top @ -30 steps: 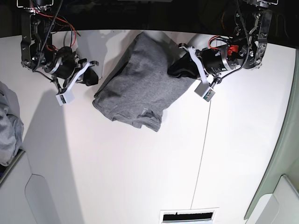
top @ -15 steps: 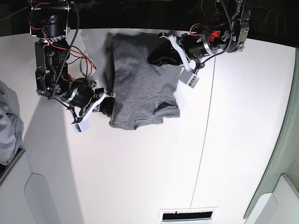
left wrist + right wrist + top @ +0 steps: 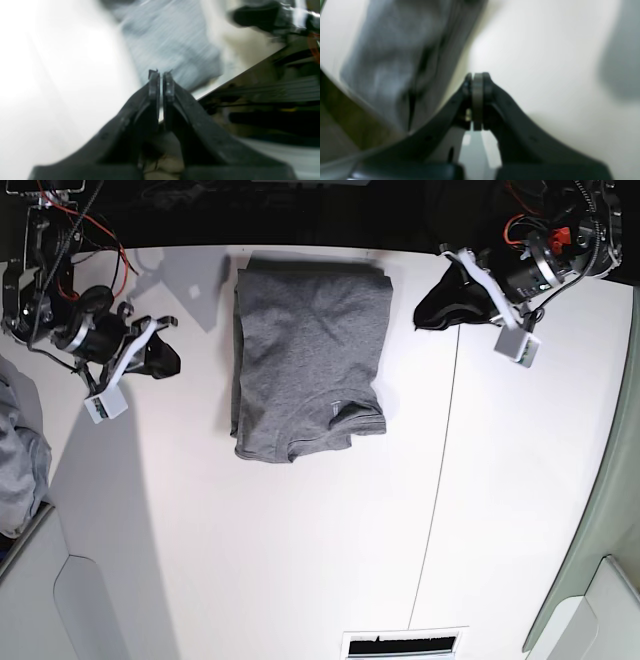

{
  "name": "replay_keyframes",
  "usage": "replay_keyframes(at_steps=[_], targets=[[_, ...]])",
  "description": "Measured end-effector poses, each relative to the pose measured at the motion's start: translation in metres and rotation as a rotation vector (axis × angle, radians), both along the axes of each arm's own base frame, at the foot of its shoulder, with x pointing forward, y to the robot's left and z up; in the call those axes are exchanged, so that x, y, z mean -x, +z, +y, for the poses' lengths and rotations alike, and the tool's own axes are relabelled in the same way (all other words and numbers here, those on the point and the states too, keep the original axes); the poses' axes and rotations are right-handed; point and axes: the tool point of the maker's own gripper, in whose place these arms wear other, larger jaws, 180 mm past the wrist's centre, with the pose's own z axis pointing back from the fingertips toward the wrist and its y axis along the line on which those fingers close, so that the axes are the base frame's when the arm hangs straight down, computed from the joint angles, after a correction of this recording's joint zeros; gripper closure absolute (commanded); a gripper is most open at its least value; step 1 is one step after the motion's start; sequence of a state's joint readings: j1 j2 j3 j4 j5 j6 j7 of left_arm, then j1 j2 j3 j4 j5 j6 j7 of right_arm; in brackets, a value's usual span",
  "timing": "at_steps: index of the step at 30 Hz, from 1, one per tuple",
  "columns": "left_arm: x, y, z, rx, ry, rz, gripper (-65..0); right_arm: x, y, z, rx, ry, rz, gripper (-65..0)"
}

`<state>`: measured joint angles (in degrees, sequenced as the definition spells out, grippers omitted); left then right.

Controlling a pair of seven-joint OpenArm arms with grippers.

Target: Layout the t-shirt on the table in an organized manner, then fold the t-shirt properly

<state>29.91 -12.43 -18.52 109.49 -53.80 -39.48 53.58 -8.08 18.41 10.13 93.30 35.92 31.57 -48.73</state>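
Note:
The heather-grey t-shirt lies folded in a tall rectangle on the white table, close to the far edge, with its collar end toward the near side. My left gripper hovers just right of the shirt, apart from it and shut with nothing between its fingers. In the left wrist view this gripper shows only a hairline gap, with the blurred t-shirt beyond it. My right gripper is left of the shirt, also clear of it. Its pads are pressed together and empty, beside the blurred t-shirt.
A lighter bluish-grey cloth pile sits at the table's left edge. A thin dark seam runs down the table right of the shirt. A white slotted plate lies at the near edge. Dark space lies beyond the far edge.
Both grippers have pulled away sideways from the shirt, the left one to the right and the right one up and to the left. The shirt now lies squared and still.

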Motion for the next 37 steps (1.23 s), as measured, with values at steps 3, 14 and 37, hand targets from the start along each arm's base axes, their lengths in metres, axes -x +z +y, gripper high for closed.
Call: replay_keyframes(at_steps=[3, 14, 37], targets=[[0.03, -0.011, 0.031, -0.064, 0.04, 0.076, -3.0, 0.042, 0.002, -0.002, 0.0, 0.053, 0.037, 0.0], [0.167, -0.069, 0.077, -0.357, -0.043, 0.451, -3.0, 0.199, -0.02, 0.014, 0.015, 0.294, 0.334, 0.0], [0.222, -0.261, 0.059, -0.601, -0.319, 0.849, -3.0, 0.352, -0.162, 0.008, 0.388, 0.685, 0.985, 0.0]])
